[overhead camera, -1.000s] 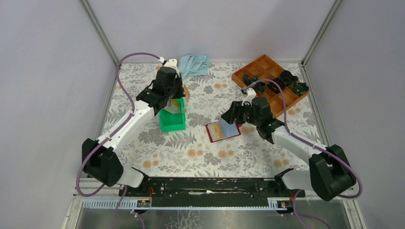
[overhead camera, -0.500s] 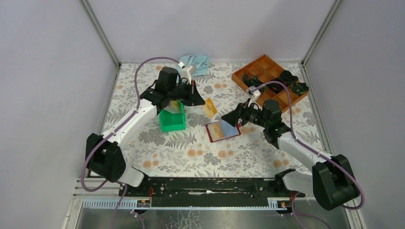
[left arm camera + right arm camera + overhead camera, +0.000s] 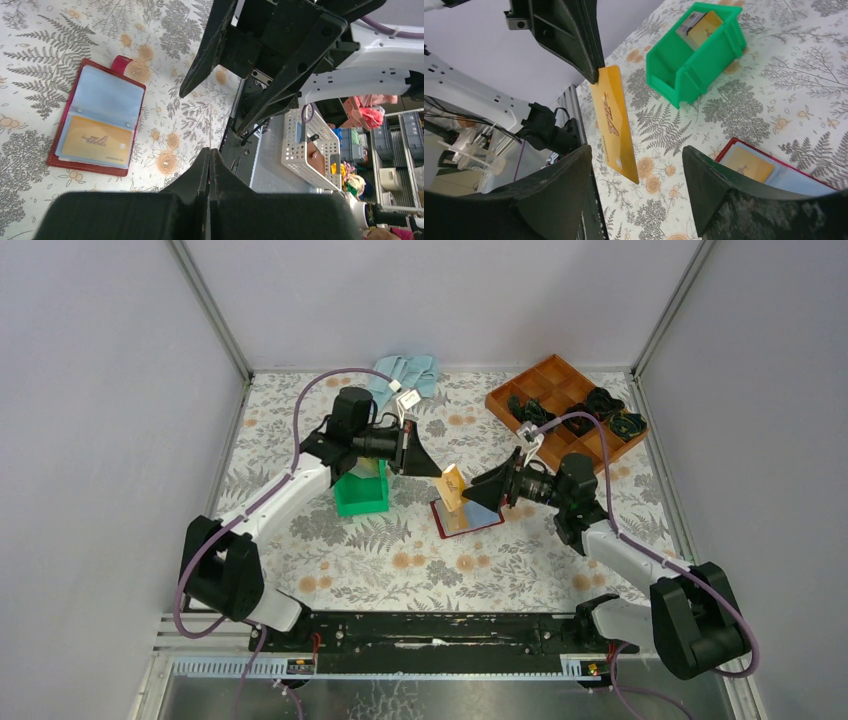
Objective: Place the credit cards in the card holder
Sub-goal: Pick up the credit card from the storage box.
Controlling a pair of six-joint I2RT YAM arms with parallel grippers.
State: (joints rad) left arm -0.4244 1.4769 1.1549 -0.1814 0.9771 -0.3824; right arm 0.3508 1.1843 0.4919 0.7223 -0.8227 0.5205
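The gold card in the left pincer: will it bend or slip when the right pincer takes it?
Probably stiff: the gold card stands out flat from the left pincer, held only by its top end, without sagging. Its smooth face may be slippery, so the open right pincer should likely close well onto it. It looks thin and light.

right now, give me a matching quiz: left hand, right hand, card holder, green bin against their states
1 left hand
2 right hand
3 card holder
4 green bin

A lying open on the table
B shut on a gold card
C open, gripping nothing
D cards standing inside

Pairs: 1-B, 2-C, 3-A, 4-D
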